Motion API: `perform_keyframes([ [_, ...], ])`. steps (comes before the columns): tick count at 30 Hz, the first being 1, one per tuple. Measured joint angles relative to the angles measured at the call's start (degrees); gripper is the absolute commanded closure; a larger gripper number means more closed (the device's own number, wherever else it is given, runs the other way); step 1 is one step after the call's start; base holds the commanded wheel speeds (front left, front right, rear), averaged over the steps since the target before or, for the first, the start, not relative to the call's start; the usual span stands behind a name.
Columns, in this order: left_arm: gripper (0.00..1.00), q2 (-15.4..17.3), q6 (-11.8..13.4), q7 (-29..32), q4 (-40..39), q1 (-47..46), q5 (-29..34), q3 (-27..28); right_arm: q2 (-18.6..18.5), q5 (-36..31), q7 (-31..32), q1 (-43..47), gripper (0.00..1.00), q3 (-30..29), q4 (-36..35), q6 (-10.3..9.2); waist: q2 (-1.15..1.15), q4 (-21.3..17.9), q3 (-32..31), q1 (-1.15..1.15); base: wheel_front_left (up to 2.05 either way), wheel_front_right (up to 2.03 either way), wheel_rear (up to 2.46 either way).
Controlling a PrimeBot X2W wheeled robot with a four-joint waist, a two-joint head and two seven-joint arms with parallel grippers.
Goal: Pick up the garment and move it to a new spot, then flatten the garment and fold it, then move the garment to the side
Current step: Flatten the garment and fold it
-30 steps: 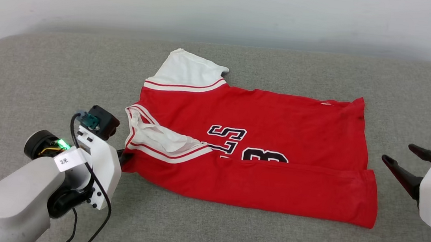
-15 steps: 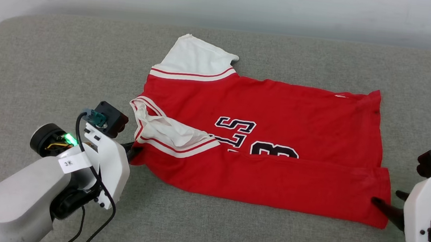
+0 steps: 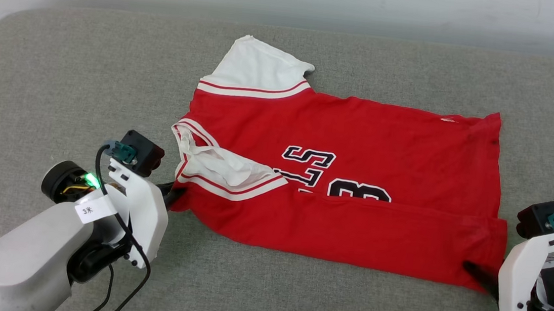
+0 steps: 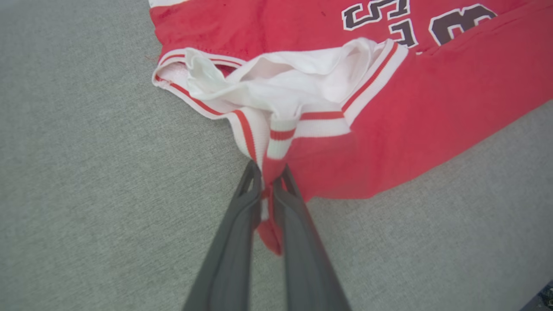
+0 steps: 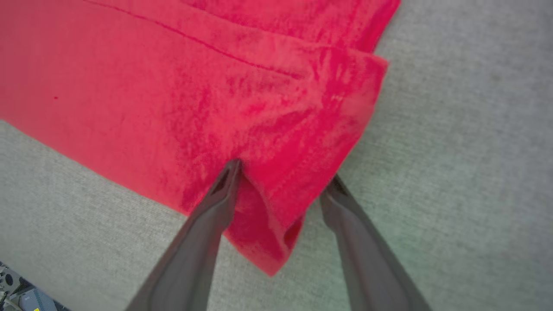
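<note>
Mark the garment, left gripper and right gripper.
garment (image 3: 360,133), head view, red chest above the lettering
left gripper (image 4: 268,169), left wrist view, midway between fingertips
right gripper (image 5: 285,170), right wrist view, midway between fingertips

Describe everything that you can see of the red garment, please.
The garment is a red jersey-style T-shirt of soft knit cloth, with white short sleeves, red-and-white striped trim, and black white-outlined letters and a 3. It lies spread on the grey cushion, with its near edge folded over the front. The left gripper is shut on the near corner by the striped trim. The right gripper, fingers apart, straddles the opposite near corner.
</note>
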Motion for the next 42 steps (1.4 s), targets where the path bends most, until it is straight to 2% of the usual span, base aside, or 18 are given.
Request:
perform_keyframes([
  [1, 1.0, 0.0, 0.0, -0.2, 0.2, 0.1, -0.2, 0.1, 0.0, 0.0, -0.9, -0.1, 1.0, 0.3, 0.1, 0.0, 0.0, 0.0, -0.1, 0.0, 0.0, 0.0, 0.0],
  [5, 1.0, 0.0, 0.0, -0.8, 1.3, 1.4, -0.7, 0.0, -0.3, 0.0, -3.7, -0.7, 1.0, 2.1, 0.2, 0.13, 0.0, -0.2, -1.2, 0.0, 0.0, 0.0, 0.0],
  [12, 1.0, 1.2, 0.2, -2.3, 0.3, 3.8, -1.5, 0.3, -4.2, 1.4, -7.1, -0.4, 1.0, 3.0, -3.3, 0.16, 0.0, -0.5, -4.5, 0.0, 0.0, 0.0, 0.0],
  [20, 1.0, 4.1, 3.1, -2.5, -5.8, 9.1, -2.2, -0.1, -8.3, 2.9, -7.6, 3.6, 1.0, 1.8, -9.5, 0.16, 0.0, -0.8, -7.7, 0.0, 0.0, 0.0, 0.0],
  [26, 1.0, 5.6, 5.6, -2.6, -9.8, 13.8, -3.6, -0.6, -10.5, 3.2, -6.9, 8.6, 1.0, -1.1, -13.0, 0.16, 0.0, -0.9, -8.6, 0.0, 0.0, 0.0, 0.0],
  [32, 1.0, 6.2, 7.6, -3.3, -11.2, 17.8, -5.3, -0.9, -10.4, 3.4, -5.6, 14.9, 1.0, -5.4, -14.8, 0.18, 0.0, -0.9, -8.5, 0.0, 0.0, 0.0, 0.0],
  [36, 1.0, 6.0, 8.0, -3.7, -10.0, 19.7, -6.2, -1.2, -8.5, 2.7, -4.5, 17.9, 1.0, -7.3, -14.8, 0.18, 0.0, -1.1, -7.7, 0.0, 0.0, 0.0, 0.0],
  [42, 1.0, 4.4, 7.0, -3.3, -5.1, 20.4, -6.3, -2.7, -5.4, 0.8, -3.4, 19.6, 1.0, -7.9, -12.6, 0.18, 0.0, -1.1, -6.6, 0.0, 0.0, 0.0, 0.0],
])
